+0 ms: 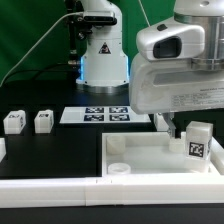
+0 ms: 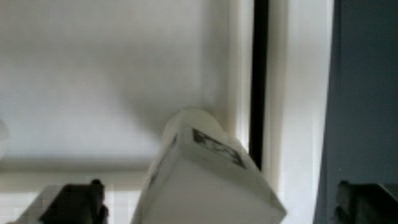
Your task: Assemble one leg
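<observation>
A leg, a small white block with a black-and-white tag, stands tilted in the near right corner of the large white tray-like part. My gripper hangs right over it. In the wrist view the leg sits between the two dark fingertips, with a gap on each side. My gripper is open around the leg and not touching it. Two more legs stand on the black table at the exterior view's left.
The marker board lies behind the tray-like part, in front of the robot base. A round socket shows in the tray's near left corner. A white rail runs along the table's front edge. Another white piece shows at the far left edge.
</observation>
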You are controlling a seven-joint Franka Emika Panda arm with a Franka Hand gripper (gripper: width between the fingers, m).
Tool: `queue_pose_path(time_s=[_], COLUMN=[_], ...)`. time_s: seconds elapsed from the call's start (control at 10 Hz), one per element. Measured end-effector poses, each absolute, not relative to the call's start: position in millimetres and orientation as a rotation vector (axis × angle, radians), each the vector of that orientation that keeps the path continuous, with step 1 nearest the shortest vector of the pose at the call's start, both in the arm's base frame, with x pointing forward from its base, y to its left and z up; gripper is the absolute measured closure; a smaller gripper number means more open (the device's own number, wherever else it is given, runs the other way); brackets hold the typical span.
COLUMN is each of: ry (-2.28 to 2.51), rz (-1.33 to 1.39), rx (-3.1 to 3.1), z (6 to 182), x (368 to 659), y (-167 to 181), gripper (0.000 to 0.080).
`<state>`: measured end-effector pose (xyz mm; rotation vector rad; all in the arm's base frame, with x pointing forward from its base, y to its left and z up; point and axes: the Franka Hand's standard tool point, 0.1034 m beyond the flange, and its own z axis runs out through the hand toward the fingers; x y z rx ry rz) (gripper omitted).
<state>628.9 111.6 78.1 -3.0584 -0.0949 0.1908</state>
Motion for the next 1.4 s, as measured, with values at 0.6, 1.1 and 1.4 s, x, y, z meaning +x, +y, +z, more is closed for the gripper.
queue_pose_path(time_s=[0.6,1.1,1.4], ry=[-0.940,-1.036,-1.033], rz=[0.131,0.130,0.131], rx=[-2.948,-2.924,-2.925], z=[75.4,75.4,75.2], x=[635.6,636.6,636.6], y=[102.6,98.1,97.8], gripper=[0.0151,0.0151,0.0418])
